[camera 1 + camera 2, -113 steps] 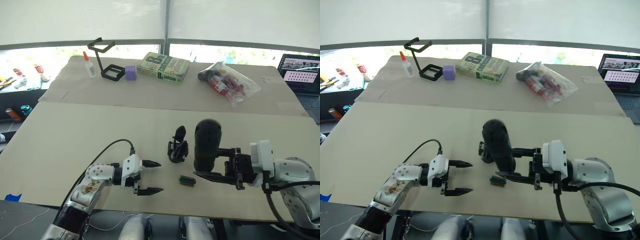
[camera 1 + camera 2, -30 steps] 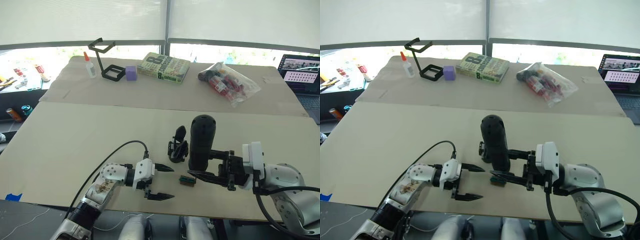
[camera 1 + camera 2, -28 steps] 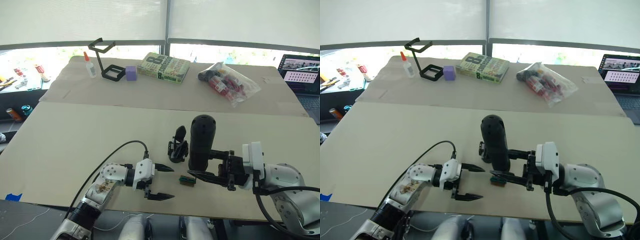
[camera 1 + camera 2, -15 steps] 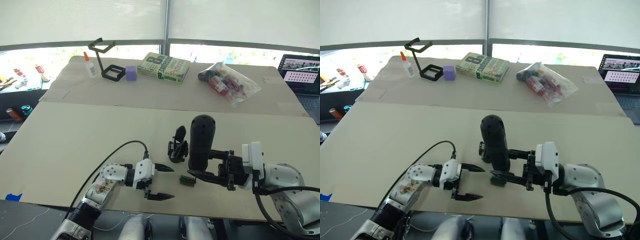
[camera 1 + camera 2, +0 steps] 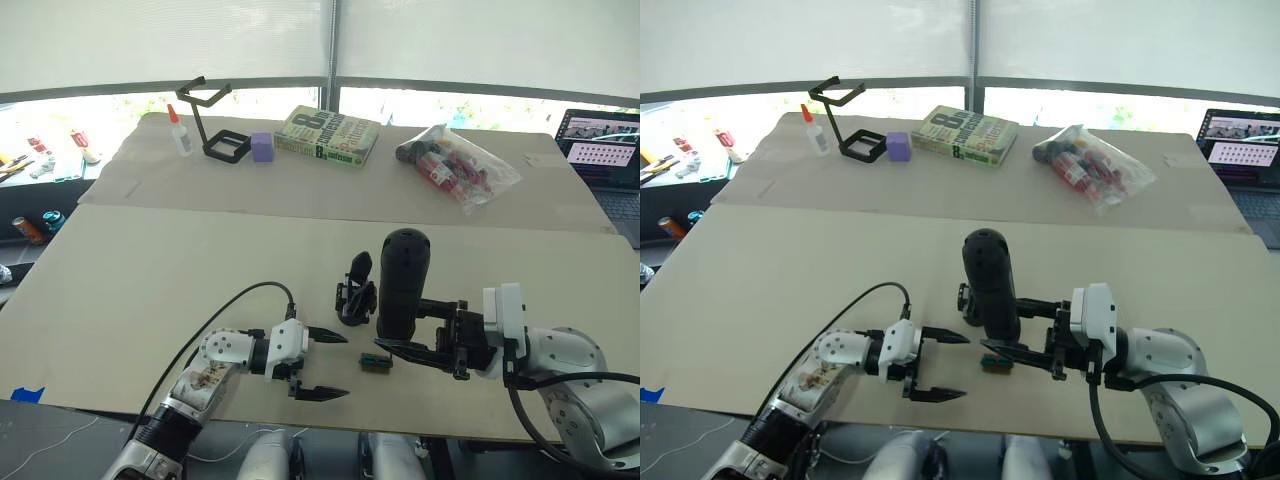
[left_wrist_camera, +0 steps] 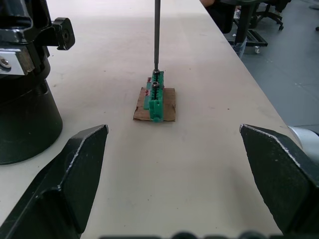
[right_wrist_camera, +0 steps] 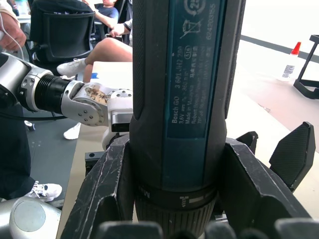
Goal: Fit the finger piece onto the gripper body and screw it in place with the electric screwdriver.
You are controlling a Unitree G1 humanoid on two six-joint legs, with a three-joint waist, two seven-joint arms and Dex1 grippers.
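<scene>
Screwdriver [image 5: 402, 285] first: the Bosch electric screwdriver stands upright, pinched between the right gripper's [image 5: 428, 330] jaws, its thin metal bit [image 6: 156, 35] coming straight down onto a small green block [image 6: 156, 94] on a brown pad. My guess is that the block holds the screws and the bit is there to pick one up. The gripper body [image 5: 355, 293] sits on the desk [image 5: 180, 270] just beyond the right jaws, close beside the screwdriver, its pointed finger sticking up. I cannot tell whether that finger is the piece to be fitted. The left gripper [image 5: 318, 364] waits near the block with its jaws spread wide and empty, probably ready to steady something. Where the head views show the block as a speck, the left wrist view shows the bit tip meeting it. The right wrist view gives the tool's label.
</scene>
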